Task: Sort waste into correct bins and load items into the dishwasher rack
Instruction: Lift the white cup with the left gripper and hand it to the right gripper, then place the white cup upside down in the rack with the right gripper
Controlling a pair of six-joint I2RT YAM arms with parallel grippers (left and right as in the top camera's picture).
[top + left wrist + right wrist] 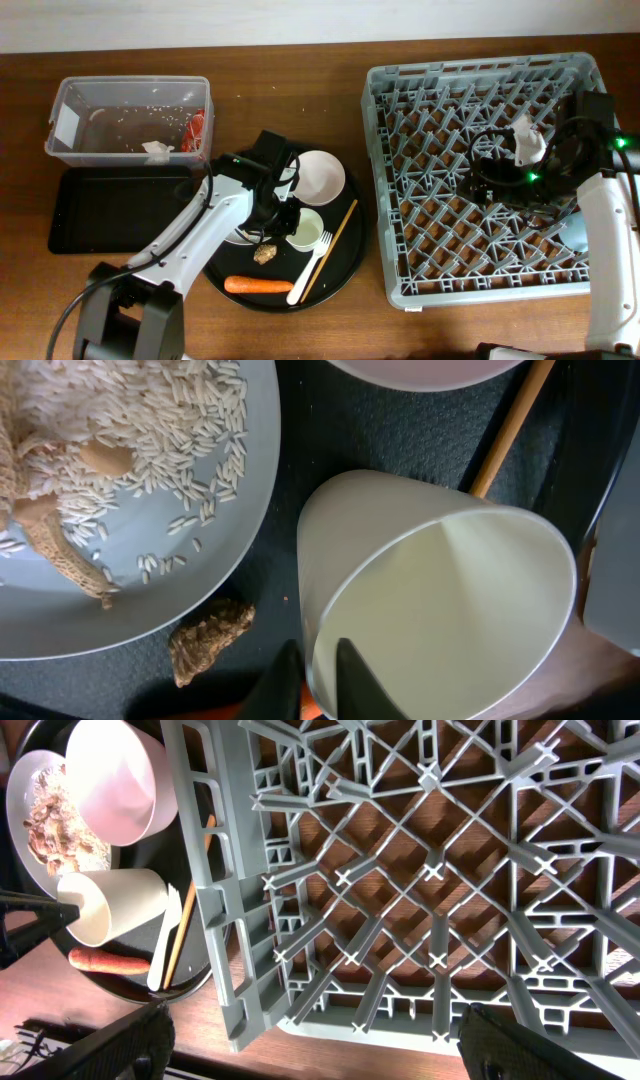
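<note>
My left gripper (pixel 284 220) (pixel 318 682) is shut on the rim of the white cup (pixel 306 229) (pixel 440 600), one finger inside and one outside. Beside the cup are the white plate (pixel 190 530) with rice (pixel 170 430), the brown food lump (pixel 265 254) (pixel 210 640), the carrot (pixel 258 285), the white fork (pixel 310 268), a chopstick (pixel 335 243) and the deep pale-pink bowl (pixel 320 175). My right gripper (pixel 497 172) (pixel 320 1040) is open and empty above the grey dishwasher rack (pixel 400 110) (pixel 230 920). A pale-blue shape (pixel 575 232) sits in the rack by the right arm.
All the dishes sit on a large round black tray (pixel 345 275). The clear tub (pixel 130 95) at the back left holds a white napkin (pixel 155 150), a red wrapper (pixel 197 128) and crumbs. The shallow black tray (pixel 110 210) lies in front of it.
</note>
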